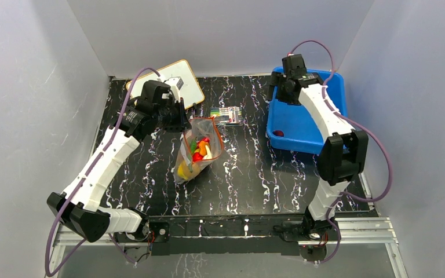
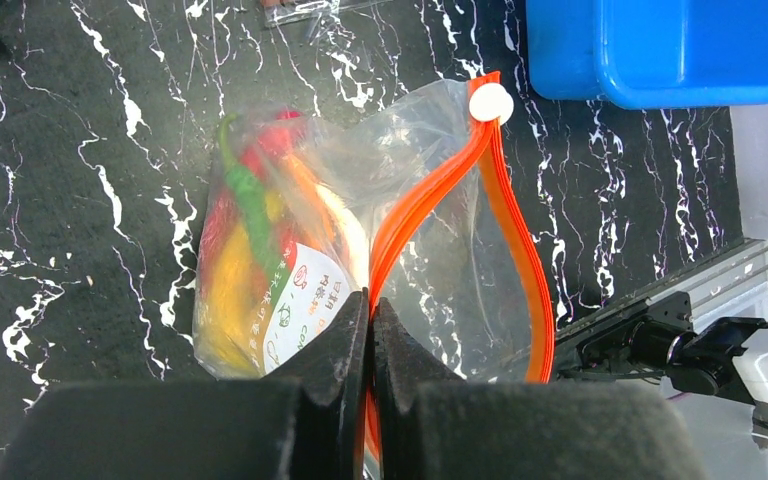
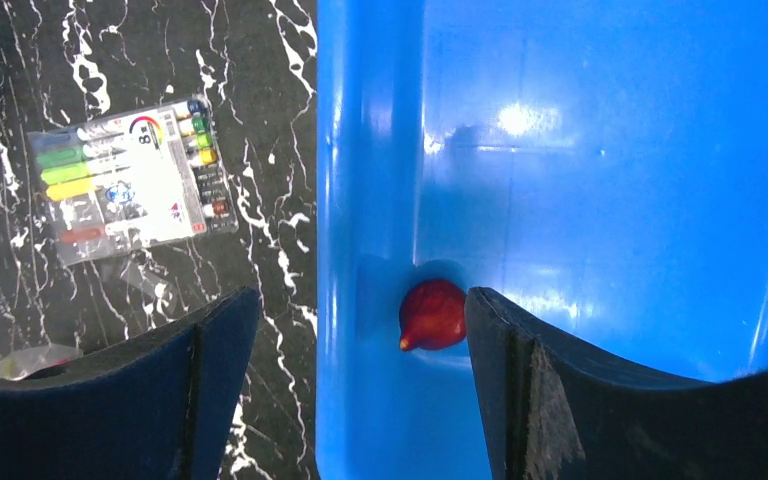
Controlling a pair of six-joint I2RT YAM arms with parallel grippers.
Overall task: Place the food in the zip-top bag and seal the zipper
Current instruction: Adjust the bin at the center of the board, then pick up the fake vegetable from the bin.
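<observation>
We see the left arm [image 1: 101, 168] stretched far and rightward, its left gripper [image 2: 370, 300] clenched on the zipper [image 2: 415, 200] of the zip-top bag [image 1: 197, 153]. The bag lies mid-scene with its long axis near-to-far, mouth facing far and food [image 2: 250, 230] inside. The right gripper [image 3: 360, 300] hangs released, straddling the blue tub [image 3: 610, 150] wall beside a red food piece [image 3: 432, 314].
</observation>
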